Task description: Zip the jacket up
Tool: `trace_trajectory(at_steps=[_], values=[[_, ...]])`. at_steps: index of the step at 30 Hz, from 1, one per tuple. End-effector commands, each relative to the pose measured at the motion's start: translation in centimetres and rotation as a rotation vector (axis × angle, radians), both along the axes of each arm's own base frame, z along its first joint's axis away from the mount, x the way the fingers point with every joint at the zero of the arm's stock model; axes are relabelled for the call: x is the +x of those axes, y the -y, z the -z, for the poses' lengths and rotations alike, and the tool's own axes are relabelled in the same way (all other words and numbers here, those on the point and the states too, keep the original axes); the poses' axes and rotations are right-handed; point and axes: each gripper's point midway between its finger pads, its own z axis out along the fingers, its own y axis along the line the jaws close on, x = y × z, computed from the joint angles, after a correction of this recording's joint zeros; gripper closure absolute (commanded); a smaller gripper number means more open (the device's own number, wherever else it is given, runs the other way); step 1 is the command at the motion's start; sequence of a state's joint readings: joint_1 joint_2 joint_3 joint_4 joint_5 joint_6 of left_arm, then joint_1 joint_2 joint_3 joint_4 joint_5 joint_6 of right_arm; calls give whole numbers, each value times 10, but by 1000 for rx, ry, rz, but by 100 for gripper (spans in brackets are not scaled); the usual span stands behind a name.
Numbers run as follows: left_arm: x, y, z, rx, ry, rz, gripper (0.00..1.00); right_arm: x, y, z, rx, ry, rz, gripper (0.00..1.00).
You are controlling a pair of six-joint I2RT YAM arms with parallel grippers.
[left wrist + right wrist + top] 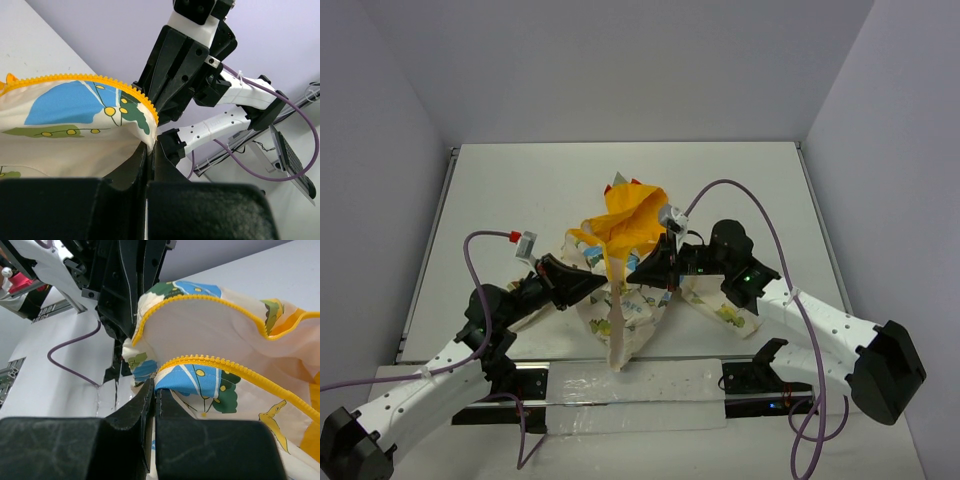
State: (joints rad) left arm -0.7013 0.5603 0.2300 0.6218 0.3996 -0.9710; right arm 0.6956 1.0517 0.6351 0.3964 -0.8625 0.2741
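The jacket (pixel 630 300), cream with cartoon prints and a yellow-orange hood (pixel 628 222), is bunched and lifted at the table's middle. My left gripper (pixel 604 284) is shut on the jacket's front edge; in the left wrist view the yellow zipper teeth (pixel 100 79) run down into my closed jaws (pixel 151 150). My right gripper (pixel 648 272) is shut on the other front edge; in the right wrist view a zipper edge (pixel 215 362) ends at my closed jaws (pixel 154 390). The two grippers face each other, close together. The zipper slider is not visible.
The white table (pixel 520 190) has walls on the left, back and right. A clear taped strip (pixel 650 385) lies along the near edge between the arm bases. Purple cables (pixel 760 215) loop over both arms.
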Motion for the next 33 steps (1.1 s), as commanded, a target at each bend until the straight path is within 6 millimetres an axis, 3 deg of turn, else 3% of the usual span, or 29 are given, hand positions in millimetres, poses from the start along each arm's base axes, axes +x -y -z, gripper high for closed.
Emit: trace_trajectory(at_steps=[1,10,33], values=[[-11,-3,-20,-73,81,33,100,5,-4,-53,127,133,-3,100],[-9,-4,-18,-77,77,22,100,1,-8,-59,144,127,-42,100],[7,-7,-18,-107,41,-56,100,-11,-12,-48,93,100,-114,100]])
